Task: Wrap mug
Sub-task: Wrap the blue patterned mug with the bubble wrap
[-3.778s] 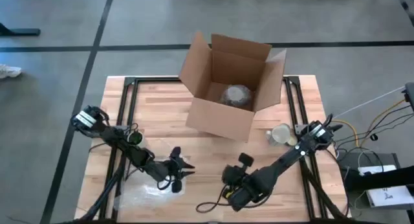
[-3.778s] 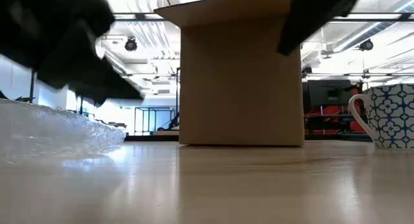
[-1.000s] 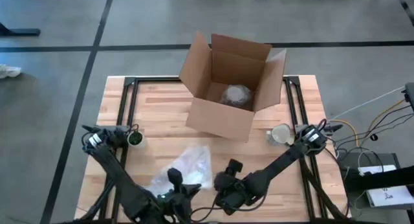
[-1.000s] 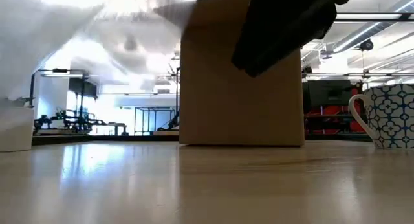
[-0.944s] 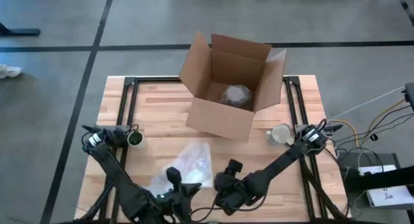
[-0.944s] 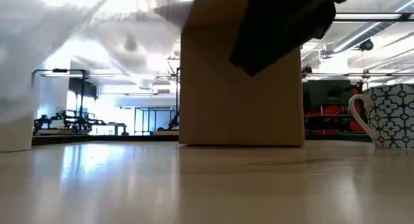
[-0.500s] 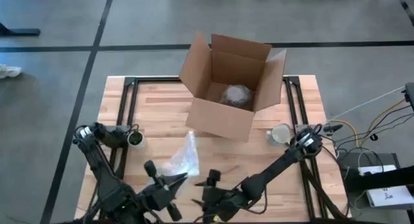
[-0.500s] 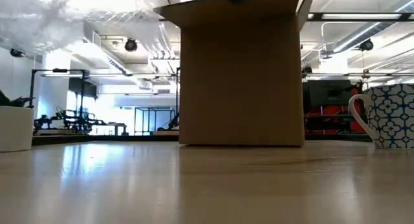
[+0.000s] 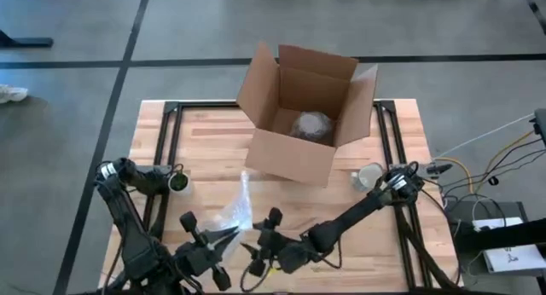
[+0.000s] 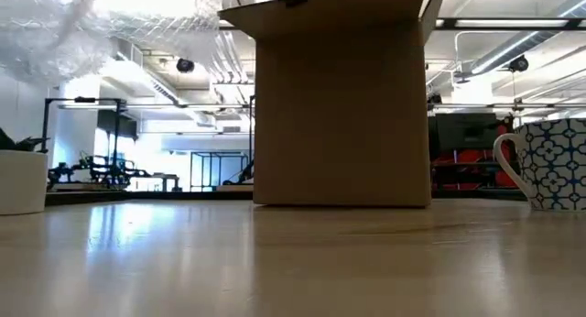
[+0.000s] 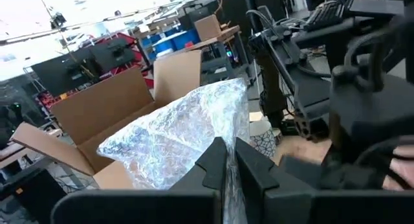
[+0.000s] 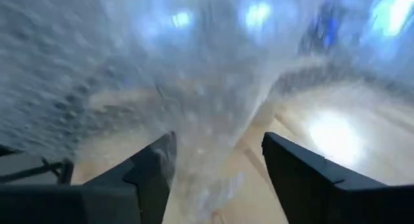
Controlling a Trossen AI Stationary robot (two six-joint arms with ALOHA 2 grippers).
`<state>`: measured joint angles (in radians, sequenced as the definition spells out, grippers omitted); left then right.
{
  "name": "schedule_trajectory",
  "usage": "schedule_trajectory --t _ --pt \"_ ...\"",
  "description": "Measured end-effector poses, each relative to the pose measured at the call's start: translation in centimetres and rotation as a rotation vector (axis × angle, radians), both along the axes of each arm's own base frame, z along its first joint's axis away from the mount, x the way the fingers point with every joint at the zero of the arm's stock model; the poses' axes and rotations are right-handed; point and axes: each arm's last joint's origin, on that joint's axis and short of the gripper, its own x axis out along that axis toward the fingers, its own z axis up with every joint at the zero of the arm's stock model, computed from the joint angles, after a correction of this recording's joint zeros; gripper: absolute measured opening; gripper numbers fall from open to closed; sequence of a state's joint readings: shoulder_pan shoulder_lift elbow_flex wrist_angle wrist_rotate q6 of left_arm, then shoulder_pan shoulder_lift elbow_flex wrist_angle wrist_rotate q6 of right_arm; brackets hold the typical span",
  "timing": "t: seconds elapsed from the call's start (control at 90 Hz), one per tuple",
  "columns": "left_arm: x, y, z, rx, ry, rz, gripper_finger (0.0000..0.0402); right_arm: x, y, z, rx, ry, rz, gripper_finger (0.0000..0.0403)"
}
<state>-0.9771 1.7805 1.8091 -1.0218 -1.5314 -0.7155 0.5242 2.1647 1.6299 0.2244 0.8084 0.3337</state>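
Observation:
A sheet of clear bubble wrap [image 9: 235, 204] hangs in the air over the table's near middle, with my left gripper [image 9: 223, 236] shut on it. My right gripper [image 9: 254, 245] is close beside it on the right, open, with the wrap's lower part [image 12: 207, 114] in front of and between its fingers. The white mug with a blue pattern [image 9: 368, 177] stands upright on the table to the right of the cardboard box [image 9: 303, 116]. In the low view the mug [image 10: 548, 163] is at the far right and the wrap [image 10: 82, 24] at the upper left, clear of the table. My left gripper pinches an edge of the bubble wrap [image 11: 228, 143] between its two shut fingers [image 11: 212, 164], coming from the table's near side and pointing toward the box. The wrap is bunched at the hold, spreads out beyond the fingers and is lifted clear of the table. Whether my right gripper touches the wrap, I cannot tell.
The open box holds a bundle in bubble wrap [image 9: 312, 124]. A small white cup [image 9: 178, 183] stands near the table's left edge. Bare wood lies between the box and the near edge [image 10: 293, 262].
My left gripper has risen and gone a little toward the table's left edge, lifting the wrap clear of the table; the sheet, spread out before, now hangs narrow and bunched. My right gripper has moved toward the left edge, up to the wrap.

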Motion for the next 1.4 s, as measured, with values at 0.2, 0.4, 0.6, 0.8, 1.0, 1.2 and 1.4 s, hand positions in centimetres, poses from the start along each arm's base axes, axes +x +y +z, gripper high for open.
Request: schedule_trajectory --t 0.2,0.4,0.6,0.8,1.0,1.2,1.4 --pt "0.0 -0.1 -0.1 0.024 0.048 -0.021 0.0006 0.3 -2.0 -1.4 0.069 0.112 -0.037 0.0077" --pt "0.1 -0.3 -0.4 0.0 0.169 -0.106 0.0008 -0.3 -1.6 -1.2 -0.006 0.174 -0.019 0.0006" --pt "-0.3 -0.1 -1.1 -0.018 0.316 -0.18 0.0008 -2.9 -0.5 0.9 -0.059 0.268 -0.006 0.0001" --pt "-1.1 0.9 -1.9 -0.047 0.445 -0.172 0.0009 -6.7 1.4 3.2 -0.069 0.382 0.068 0.0" --pt "-1.7 1.6 -2.6 -0.136 0.562 -0.148 0.0009 -11.5 1.8 5.5 -0.019 0.517 0.019 0.0" --pt "-1.9 1.7 -4.3 -0.153 0.637 -0.136 0.0009 -14.8 1.7 6.0 0.047 0.659 -0.061 0.0" --pt "-1.7 2.3 -5.9 -0.148 0.642 -0.079 0.0024 -15.3 1.8 5.2 0.099 0.693 -0.117 0.0"
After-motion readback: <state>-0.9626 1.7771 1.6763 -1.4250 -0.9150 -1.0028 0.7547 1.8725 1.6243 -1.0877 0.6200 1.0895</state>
